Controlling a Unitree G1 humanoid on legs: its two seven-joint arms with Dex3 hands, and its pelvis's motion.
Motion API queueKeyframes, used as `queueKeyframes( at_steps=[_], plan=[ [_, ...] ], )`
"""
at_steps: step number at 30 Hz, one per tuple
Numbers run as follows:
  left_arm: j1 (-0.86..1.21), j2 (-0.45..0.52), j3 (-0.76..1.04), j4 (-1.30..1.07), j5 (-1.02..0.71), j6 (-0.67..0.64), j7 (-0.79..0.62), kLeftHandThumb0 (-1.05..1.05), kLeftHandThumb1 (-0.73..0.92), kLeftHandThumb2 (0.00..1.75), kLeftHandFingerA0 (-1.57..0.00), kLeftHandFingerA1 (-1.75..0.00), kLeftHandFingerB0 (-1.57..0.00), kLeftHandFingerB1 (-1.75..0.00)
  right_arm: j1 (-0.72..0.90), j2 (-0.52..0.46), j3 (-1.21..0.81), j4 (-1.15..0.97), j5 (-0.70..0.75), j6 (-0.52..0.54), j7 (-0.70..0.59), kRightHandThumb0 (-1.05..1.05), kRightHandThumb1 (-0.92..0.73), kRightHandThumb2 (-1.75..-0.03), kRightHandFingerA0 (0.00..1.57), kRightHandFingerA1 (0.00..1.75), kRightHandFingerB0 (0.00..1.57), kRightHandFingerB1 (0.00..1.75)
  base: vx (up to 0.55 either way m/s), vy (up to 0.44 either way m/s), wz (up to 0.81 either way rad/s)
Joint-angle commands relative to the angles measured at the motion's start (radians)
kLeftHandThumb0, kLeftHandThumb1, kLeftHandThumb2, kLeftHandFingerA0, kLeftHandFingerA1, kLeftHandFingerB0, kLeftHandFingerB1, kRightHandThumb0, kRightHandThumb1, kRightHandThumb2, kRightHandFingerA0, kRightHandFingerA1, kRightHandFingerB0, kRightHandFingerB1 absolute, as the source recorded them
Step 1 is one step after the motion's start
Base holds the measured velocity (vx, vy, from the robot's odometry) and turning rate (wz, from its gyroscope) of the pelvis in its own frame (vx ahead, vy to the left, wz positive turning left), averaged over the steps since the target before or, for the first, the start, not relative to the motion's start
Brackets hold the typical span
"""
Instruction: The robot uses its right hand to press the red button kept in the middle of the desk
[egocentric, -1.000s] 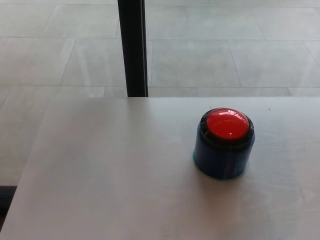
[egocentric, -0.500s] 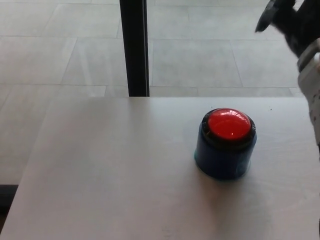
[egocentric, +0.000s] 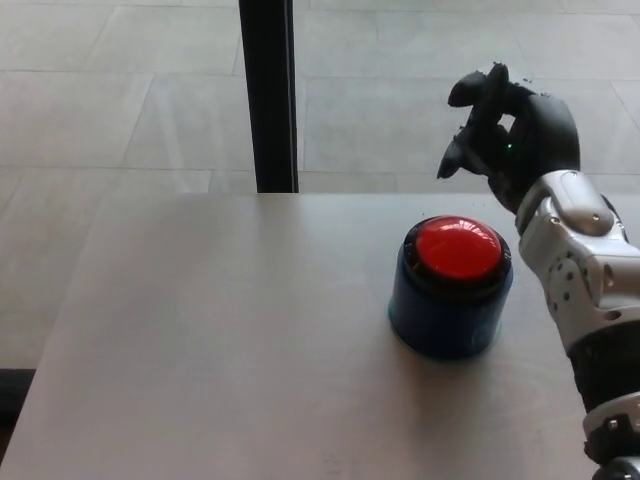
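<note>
The pale surface (egocentric: 220, 350) carries the red button (egocentric: 457, 248) on its squat blue housing (egocentric: 448, 318), just below and slightly left of the right hand (egocentric: 515, 135), whose fingers (egocentric: 478, 115) hang loosely curled, holding nothing. The housing looks rigid and light enough to skid, so a straight-down push on the smooth dome's centre seems wisest.

Perhaps an office or lobby: pale desk (egocentric: 200, 340), large grey floor tiles (egocentric: 120, 100), black post (egocentric: 268, 95).

Glossy red button (egocentric: 457, 248), matt pale desk (egocentric: 220, 340)
</note>
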Motion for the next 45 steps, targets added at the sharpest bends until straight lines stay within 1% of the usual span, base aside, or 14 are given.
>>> queueKeyframes(
  at_steps=[1, 3, 7, 15, 18, 19, 23, 25, 26, 29, 32, 33, 37, 45],
  plan=[
    [0.007, 0.031, -0.024, 0.000, 0.016, -0.013, 0.011, -0.72, 0.92, 1.30, -0.45, -0.92, -0.30, -0.78, 0.021, 0.011, 0.002, 0.014, -0.040, 0.012, -0.021, -0.20, -0.61, -1.14, 0.94, 1.75, 0.75, 1.61, 0.00, 0.000, 0.00],
    [0.009, 0.028, -0.017, -0.010, 0.001, -0.013, 0.005, -0.71, 0.92, 1.29, -0.43, -0.93, -0.29, -0.79, 0.030, 0.016, 0.005, 0.027, -0.052, -0.001, -0.024, -0.20, -0.53, -1.26, 0.96, 1.75, 0.72, 1.66, 0.00, 0.000, 0.00],
    [0.003, 0.026, 0.001, -0.009, -0.020, 0.002, 0.005, -0.74, 0.92, 1.28, -0.41, -0.91, -0.27, -0.77, 0.047, 0.022, 0.004, 0.036, -0.062, -0.020, -0.012, -0.19, -0.50, -1.29, 0.95, 1.75, 0.75, 1.64, 0.00, 0.000, 0.00],
    [-0.004, 0.027, -0.006, -0.007, -0.012, 0.001, 0.009, -0.74, 0.92, 1.29, -0.44, -0.93, -0.31, -0.80, 0.087, 0.024, 0.017, 0.041, -0.088, -0.014, -0.008, -0.18, -0.49, -1.28, 0.91, 1.75, 0.77, 1.63, 0.00, 0.000, 0.00],
    [-0.008, 0.029, -0.014, 0.002, -0.005, -0.012, 0.006, -0.75, 0.92, 1.28, -0.44, -0.93, -0.28, -0.78, 0.103, 0.024, 0.019, 0.050, -0.101, -0.023, -0.012, -0.20, -0.48, -1.27, 0.92, 1.75, 0.77, 1.62, 0.00, 0.000, 0.00],
    [-0.009, 0.029, -0.010, 0.002, -0.011, -0.010, 0.003, -0.74, 0.92, 1.29, -0.40, -0.90, -0.25, -0.77, 0.109, 0.025, 0.020, 0.051, -0.103, -0.023, -0.015, -0.20, -0.52, -1.22, 0.92, 1.75, 0.77, 1.61, 0.00, 0.000, 0.00],
    [-0.020, 0.024, -0.017, 0.001, -0.005, -0.011, 0.007, -0.75, 0.92, 1.30, -0.48, -0.97, -0.30, -0.81, 0.151, 0.028, 0.013, 0.042, -0.097, -0.028, -0.002, -0.18, -0.55, -1.20, 0.93, 1.75, 0.75, 1.62, 0.00, 0.000, 0.00],
    [-0.022, 0.024, -0.008, -0.004, -0.017, -0.002, 0.005, -0.75, 0.92, 1.30, -0.45, -0.95, -0.30, -0.81, 0.156, 0.029, 0.015, 0.054, -0.099, -0.029, 0.001, -0.18, -0.56, -1.20, 0.94, 1.75, 0.75, 1.62, 0.00, 0.000, 0.00],
    [-0.026, 0.025, -0.005, -0.006, -0.019, 0.011, 0.016, -0.74, 0.92, 1.28, -0.41, -0.90, -0.33, -0.82, 0.156, 0.031, 0.022, 0.075, -0.112, -0.023, -0.013, -0.19, -0.53, -1.23, 0.97, 1.75, 0.77, 1.60, 0.00, 0.000, 0.00],
    [-0.035, 0.023, 0.009, 0.003, -0.029, 0.011, 0.019, -0.77, 0.92, 1.28, -0.44, -0.94, -0.35, -0.84, 0.158, 0.030, 0.029, 0.102, -0.124, -0.039, -0.013, -0.20, -0.53, -1.25, 0.99, 1.75, 0.77, 1.61, 0.00, 0.000, 0.00],
    [-0.037, 0.025, 0.000, 0.005, -0.017, 0.005, 0.017, -0.77, 0.92, 1.29, -0.47, -0.97, -0.29, -0.80, 0.173, 0.030, 0.028, 0.131, -0.125, -0.059, -0.003, -0.20, -0.52, -1.24, 0.97, 1.75, 0.77, 1.62, 0.00, 0.000, 0.00],
    [-0.032, 0.025, -0.006, -0.012, -0.013, 0.014, 0.015, -0.74, 0.92, 1.29, -0.42, -0.92, -0.27, -0.77, 0.183, 0.025, 0.031, 0.143, -0.132, -0.060, -0.004, -0.19, -0.53, -1.24, 0.97, 1.75, 0.79, 1.62, 0.00, 0.000, 0.00],
    [-0.026, 0.031, -0.013, -0.004, -0.006, -0.001, 0.000, -0.73, 0.92, 1.29, -0.39, -0.89, -0.26, -0.77, 0.197, 0.023, 0.028, 0.175, -0.141, -0.081, -0.013, -0.20, -0.52, -1.25, 0.94, 1.75, 0.75, 1.65, 0.00, 0.000, 0.00],
    [-0.031, 0.030, -0.021, -0.008, -0.006, 0.001, 0.010, -0.75, 0.92, 1.29, -0.44, -0.93, -0.30, -0.80, 0.212, -0.026, 0.086, 0.234, -0.217, -0.117, -0.031, -0.24, -0.43, -1.31, 0.97, 1.75, 0.83, 1.61, 0.00, 0.000, 0.00]
  ],
)
